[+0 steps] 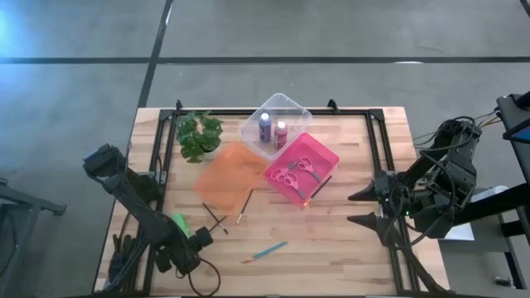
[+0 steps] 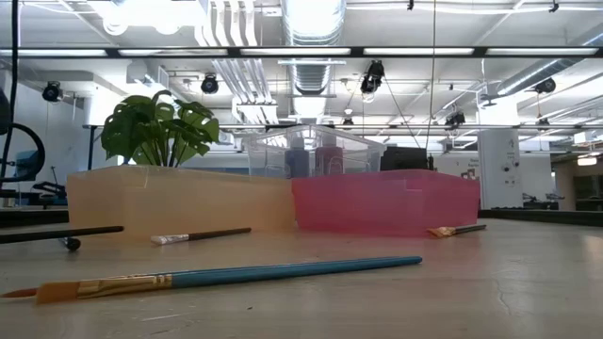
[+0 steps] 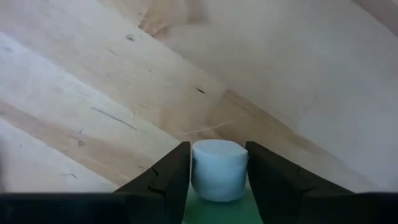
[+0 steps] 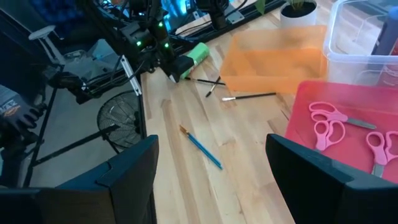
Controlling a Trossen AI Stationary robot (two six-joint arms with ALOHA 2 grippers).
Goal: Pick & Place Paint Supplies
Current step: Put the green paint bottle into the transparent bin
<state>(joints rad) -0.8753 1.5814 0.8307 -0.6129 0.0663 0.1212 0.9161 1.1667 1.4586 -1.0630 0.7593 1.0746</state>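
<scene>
My left gripper (image 1: 201, 237) (image 3: 217, 147) is near the table's near-left corner, shut on a green paint bottle (image 1: 179, 222) with a white cap. My right gripper (image 1: 358, 208) (image 4: 211, 152) is open, hovering over the table's right side and touching nothing. A purple bottle (image 1: 264, 126) and a red bottle (image 1: 281, 132) stand in the clear tray (image 1: 291, 105). Pink-handled scissors (image 1: 300, 170) lie in the pink tray (image 1: 328, 156). A blue-handled brush (image 1: 265, 252) (image 2: 254, 274) and three dark brushes (image 1: 214, 219) (image 1: 246, 207) lie on the wood. Another brush (image 1: 320, 185) leans on the pink tray. My left gripper pinches the green bottle between its two fingers (image 3: 168, 177), which lie across the bottle's sides. The white cap (image 3: 217, 171) sits between the fingertips and faces sideways. The green body (image 3: 217, 213) reaches out sideways from the fingers. Whether the bottle rests on the table does not show.
An orange tray (image 1: 228, 175) lies left of the pink tray, and a leafy plant (image 1: 199, 136) stands at the far left. A dark frame (image 1: 377, 141) runs along the table's edges. Bare wood lies along the near edge and the right side.
</scene>
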